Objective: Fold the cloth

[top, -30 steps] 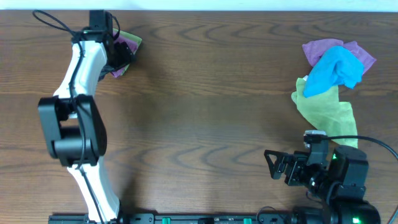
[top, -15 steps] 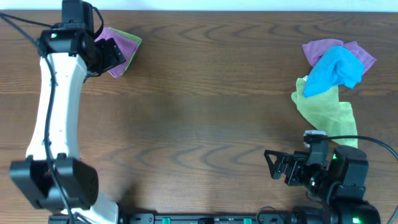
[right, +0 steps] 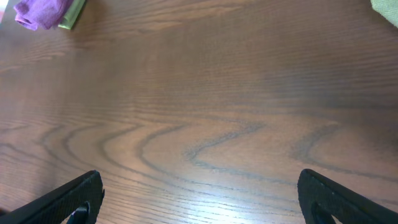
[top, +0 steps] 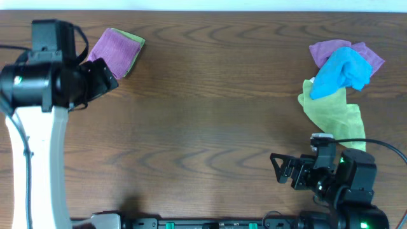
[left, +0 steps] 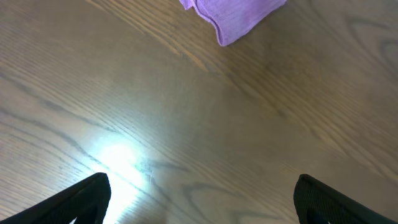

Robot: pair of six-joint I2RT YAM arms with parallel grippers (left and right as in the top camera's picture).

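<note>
The lilac-purple cloth lies folded at the table's far left, on top of a folded lime-green cloth. It also shows at the top of the left wrist view and at the far left of the right wrist view. My left gripper is open and empty, raised above the table just left of and nearer than the cloth. My right gripper is open and empty near the front right edge.
A bright blue cloth bunched with a purple one lies at the far right, with an unfolded lime-green cloth in front of it. The table's far edge runs just behind the folded pile.
My left arm has pulled back from the folded cloth toward the near left and risen, uncovering the cloth. The right arm has not moved.
</note>
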